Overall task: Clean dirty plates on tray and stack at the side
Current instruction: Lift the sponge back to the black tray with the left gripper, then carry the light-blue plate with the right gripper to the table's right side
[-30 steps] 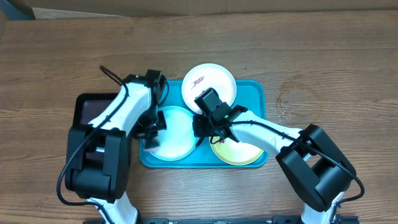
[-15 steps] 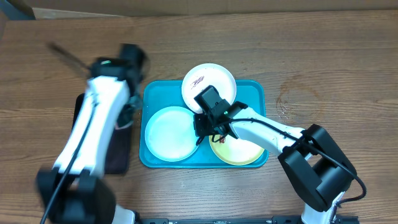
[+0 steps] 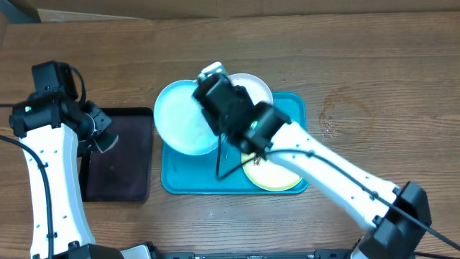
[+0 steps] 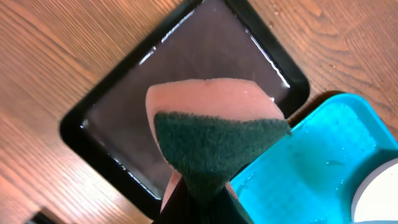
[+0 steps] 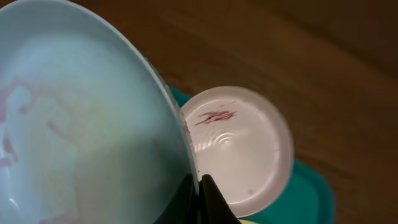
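**Blue plate lifted, sponge pulled aside**

At the left of the overhead frame, my left tool (image 3: 105,140) has swung off the turquoise tray (image 3: 293,108). A second ago it was down at the light blue plate; now it hangs over the dark tray (image 3: 118,173). It is closed on the sponge (image 4: 217,146), whose green scouring face is turned toward the wrist camera. From that wrist view the turquoise tray's corner sits at the lower right, just beside the dark tray's edge.

In the centre, the bigger change: the light blue plate (image 3: 180,119) no longer lies flat in the tray. My right tool (image 5: 200,194) is pinched on its rim and holds it raised and tilted above the tray's upper left part. The right wrist view shows the fingers closed on the edge at the bottom of the frame, with the plate's face filling the left half. I take it the scrubbing of this plate is over and it is bound for stacking at the side (image 3: 374,65). Faint reddish streaks do show on its face, though, so I doubt it is fully clean.

Right of the lifted plate, the white plate (image 5: 239,146) lies in the tray's upper middle, its brownish smear untouched. The yellow-green plate (image 3: 277,176) rests at the lower right, partly under my right arm. I judge two plates are left to clean.
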`<state>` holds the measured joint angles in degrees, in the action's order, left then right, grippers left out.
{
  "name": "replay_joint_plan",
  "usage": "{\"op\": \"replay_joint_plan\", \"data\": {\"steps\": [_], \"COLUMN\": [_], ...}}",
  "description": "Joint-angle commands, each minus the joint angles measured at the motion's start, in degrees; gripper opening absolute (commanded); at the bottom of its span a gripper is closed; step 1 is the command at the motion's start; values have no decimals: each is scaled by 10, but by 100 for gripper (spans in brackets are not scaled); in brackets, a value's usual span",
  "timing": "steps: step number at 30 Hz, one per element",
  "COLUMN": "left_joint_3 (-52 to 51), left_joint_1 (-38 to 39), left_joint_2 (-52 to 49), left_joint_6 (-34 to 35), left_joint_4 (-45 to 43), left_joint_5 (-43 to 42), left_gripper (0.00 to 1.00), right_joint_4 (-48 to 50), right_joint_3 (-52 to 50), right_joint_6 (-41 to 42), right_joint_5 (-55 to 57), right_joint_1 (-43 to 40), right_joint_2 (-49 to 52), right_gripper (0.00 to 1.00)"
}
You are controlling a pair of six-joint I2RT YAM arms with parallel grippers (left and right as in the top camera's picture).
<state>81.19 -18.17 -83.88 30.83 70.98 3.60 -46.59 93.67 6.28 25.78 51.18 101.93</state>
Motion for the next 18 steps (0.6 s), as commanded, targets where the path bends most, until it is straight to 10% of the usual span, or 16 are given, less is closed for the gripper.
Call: {"op": "replay_joint_plan", "data": {"steps": [1,18], "left_joint_3": [-38,-62], "left_joint_1": [-31,-84], "left_joint_2": [-4,-9], "left_joint_6": [-21,-39], "left_joint_4": [-19,-36], "left_joint_5": [-46,-111], "left_gripper": [4,4], "right_joint_4": [-4,153], "right_joint_3": [6,6], "right_joint_6": [-97,-443], "right_joint_5": [234,517], "right_joint_1": [41,162], "right_joint_2": [-3,-3], "right_gripper": [4,4]}}
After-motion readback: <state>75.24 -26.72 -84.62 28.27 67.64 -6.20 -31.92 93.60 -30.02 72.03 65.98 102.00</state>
